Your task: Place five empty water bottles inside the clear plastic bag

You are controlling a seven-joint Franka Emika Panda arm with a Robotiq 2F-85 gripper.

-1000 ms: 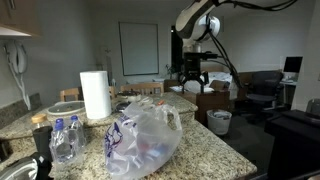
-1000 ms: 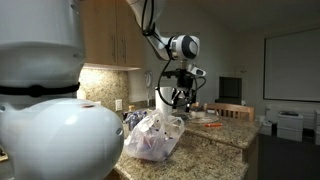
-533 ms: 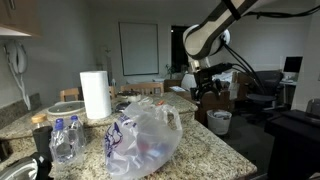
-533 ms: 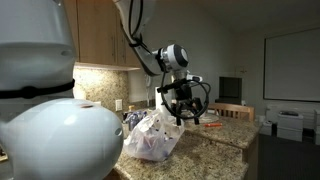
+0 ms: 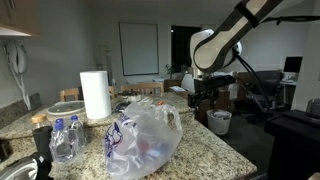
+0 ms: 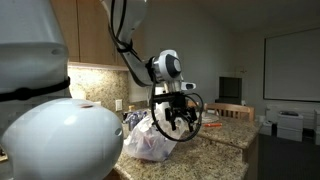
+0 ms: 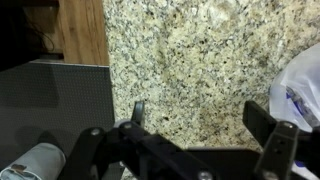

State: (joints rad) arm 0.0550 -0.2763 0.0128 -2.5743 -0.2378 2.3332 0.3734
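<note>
While 2 water bottles (image 5: pixel 62 140) stand at the near left of the counter (image 5: pixel 215 150), 1 paper towel roll (image 5: pixel 95 95) stands just behind them. Right of those, 1 clear plastic bag (image 5: pixel 145 135) lies mid-counter with blue-labelled contents, count can't tell. Further right, 1 gripper (image 5: pixel 205 99) hangs over the counter's far end, apart from the bag; in an exterior view it (image 6: pixel 178 122) sits just above the bag (image 6: pixel 150 140). Wrist view: jaws wide, 2 fingers (image 7: pixel 264 122) with only bare granite between, bag edge (image 7: pixel 300 95) at right.
</note>
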